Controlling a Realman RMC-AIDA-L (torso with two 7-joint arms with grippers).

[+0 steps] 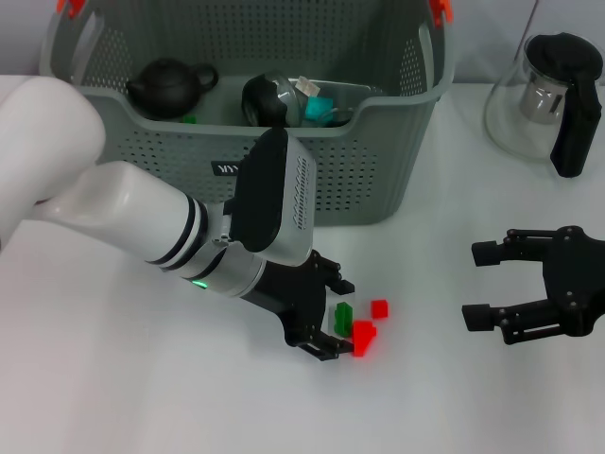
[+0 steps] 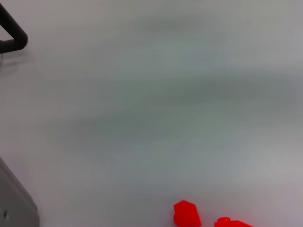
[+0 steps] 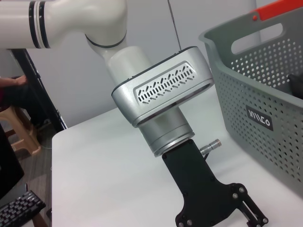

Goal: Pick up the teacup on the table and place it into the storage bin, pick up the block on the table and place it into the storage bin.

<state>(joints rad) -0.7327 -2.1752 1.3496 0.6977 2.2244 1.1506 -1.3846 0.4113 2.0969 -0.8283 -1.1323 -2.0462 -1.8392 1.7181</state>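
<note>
Left pincer [image 1: 326, 322] is down on the white tabletop [image 1: 142, 397] at lower centre of the head view, fingers spread around a small green block [image 1: 343, 316]. Just beside it lie two bright red blocks: a small one [image 1: 379, 308] and a bigger one [image 1: 364, 337] nearly touching the green. The storage bin [image 1: 378, 161], grey and perforated with orange clips and a black label, fills the upper middle of the frame; a dark teapot [image 1: 170, 87] and a dark round cup [image 1: 272, 98] sit inside. Right pincer [image 1: 492, 284] hangs at the right edge, fingers spread, empty. A glass pitcher [image 1: 548, 95] stands in the upper right.
</note>
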